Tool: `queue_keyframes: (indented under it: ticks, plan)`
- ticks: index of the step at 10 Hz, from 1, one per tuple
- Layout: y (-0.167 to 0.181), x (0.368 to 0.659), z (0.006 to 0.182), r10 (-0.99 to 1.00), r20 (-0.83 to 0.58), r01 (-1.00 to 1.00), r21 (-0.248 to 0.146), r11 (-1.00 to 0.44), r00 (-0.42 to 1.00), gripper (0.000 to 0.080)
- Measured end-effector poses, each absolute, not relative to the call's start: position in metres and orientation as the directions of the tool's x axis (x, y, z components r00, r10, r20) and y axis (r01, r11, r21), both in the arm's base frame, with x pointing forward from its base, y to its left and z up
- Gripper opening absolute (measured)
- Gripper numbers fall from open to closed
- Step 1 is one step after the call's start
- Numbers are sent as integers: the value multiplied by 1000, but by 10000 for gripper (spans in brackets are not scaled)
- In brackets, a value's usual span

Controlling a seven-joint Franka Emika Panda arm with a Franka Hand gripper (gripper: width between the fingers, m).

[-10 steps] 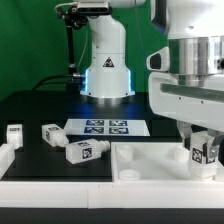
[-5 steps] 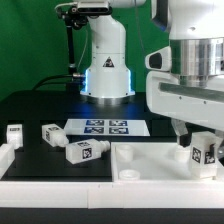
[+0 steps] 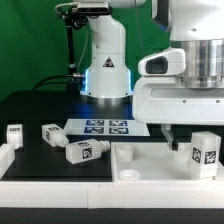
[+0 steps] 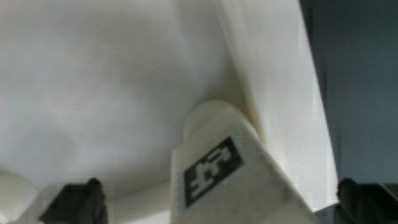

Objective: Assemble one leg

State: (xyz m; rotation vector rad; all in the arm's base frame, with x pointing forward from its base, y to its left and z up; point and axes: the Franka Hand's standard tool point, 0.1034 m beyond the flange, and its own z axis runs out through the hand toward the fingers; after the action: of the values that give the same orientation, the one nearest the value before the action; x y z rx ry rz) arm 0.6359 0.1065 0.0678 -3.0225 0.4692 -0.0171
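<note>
Black table (image 3: 40,108) is seen beneath the parts; the claw (image 4: 214,205) stands spread, nothing clamped; the leg (image 3: 205,155) stands upright between its fingers, seated on the white panel (image 3: 150,165); placement appears done, tightening perhaps left; two of three loose legs (image 3: 78,151) lie close together.

White leg (image 3: 204,153), black-and-white tags

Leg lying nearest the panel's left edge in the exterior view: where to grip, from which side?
Grip the leg across its long flat sides at mid-length, coming straight down. It lies on its side on the table, top clear, a second leg close behind.
</note>
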Motion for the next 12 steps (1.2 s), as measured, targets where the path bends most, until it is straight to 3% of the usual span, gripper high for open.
queue_keyframes:
  ticks: [1, 3, 4, 6, 7, 8, 11, 12]
  plan:
    - [107, 636, 68, -266, 3, -265, -83, -961, 964, 649]
    - [115, 642, 70, 32, 123, 37, -42, -998, 992, 649]
    - [114, 640, 68, -41, 105, -35, -57, -998, 994, 649]
    - [114, 640, 68, -83, 104, -77, -62, -995, 991, 406]
    - [114, 640, 68, -162, 98, -155, -71, -985, 982, 406]
    - [114, 640, 67, -220, 93, -213, -77, -974, 971, 287]
    - [114, 638, 67, -584, 48, -579, -92, -810, 810, 287]
    - [116, 635, 67, -708, 15, -705, -73, -705, 706, 287]
